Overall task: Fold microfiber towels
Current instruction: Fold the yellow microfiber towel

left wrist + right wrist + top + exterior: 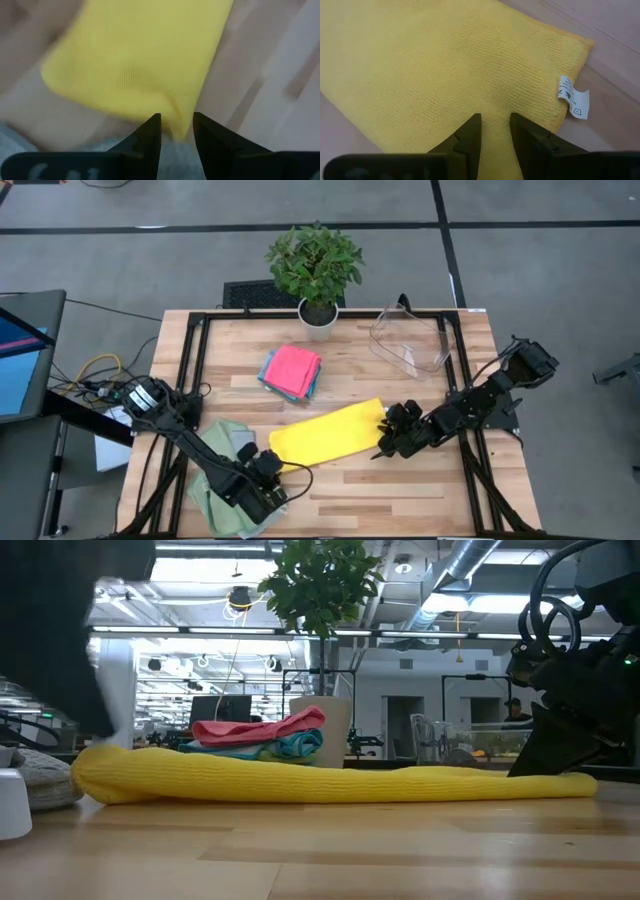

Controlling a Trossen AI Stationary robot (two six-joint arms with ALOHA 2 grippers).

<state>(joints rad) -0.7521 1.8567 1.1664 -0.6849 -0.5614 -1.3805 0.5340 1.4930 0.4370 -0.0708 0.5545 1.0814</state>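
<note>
A yellow microfiber towel (325, 435) lies as a long folded strip across the table's middle. My left gripper (176, 117) is closing over its left near corner, above a crumpled sage-green towel (222, 480) at the table's left near corner. My right gripper (495, 117) is part open over the strip's right end, beside its white tag (572, 100). A stack of folded towels with a pink one on top (292, 370) rests on the table behind the strip. My left gripper holds its two fingers apart above the yellow towel's left near corner (176, 131), slanting down from the table's left near side. The towel lies on the table. My right gripper holds its two fingers apart over the towel's right end (495, 131), slanting down from the table's right side. One layer or several, I cannot tell. The towel lies flat on the table there.
A potted plant (316, 275) stands at the table's far edge. A clear plastic bin (410, 340) lies at the far right. Bare wood (400, 500) stretches along the near edge, in front of the strip.
</note>
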